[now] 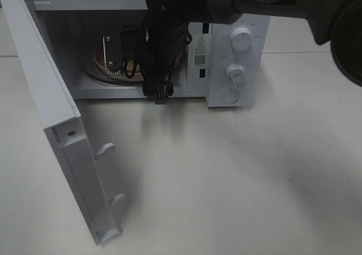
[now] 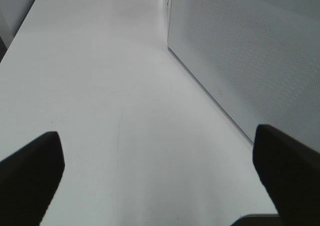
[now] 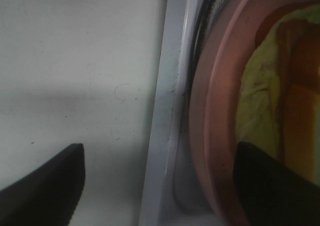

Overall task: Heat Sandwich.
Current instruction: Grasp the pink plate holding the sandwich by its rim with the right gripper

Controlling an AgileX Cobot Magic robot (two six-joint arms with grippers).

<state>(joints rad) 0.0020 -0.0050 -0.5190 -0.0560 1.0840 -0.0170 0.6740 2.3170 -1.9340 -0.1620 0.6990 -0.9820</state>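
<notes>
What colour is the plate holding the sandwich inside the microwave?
Pink. The plate shows best in the right wrist view.

plate (image 3: 212,116): pink, only one arc of the rim in my view; my landmark.
sandwich (image 3: 280,100): on the plate, inside the rim; orange-brown bread, pale yellow-green filling on the rim side.
microwave sill (image 3: 167,110): white strip just outside the plate's rim.
table (image 3: 75,50): pale, beyond the sill, away from the plate.
right gripper (image 3: 159,186): jaws wide apart; one dark finger over plate and sandwich, the other over the table.
contact: I cannot tell.
</notes>
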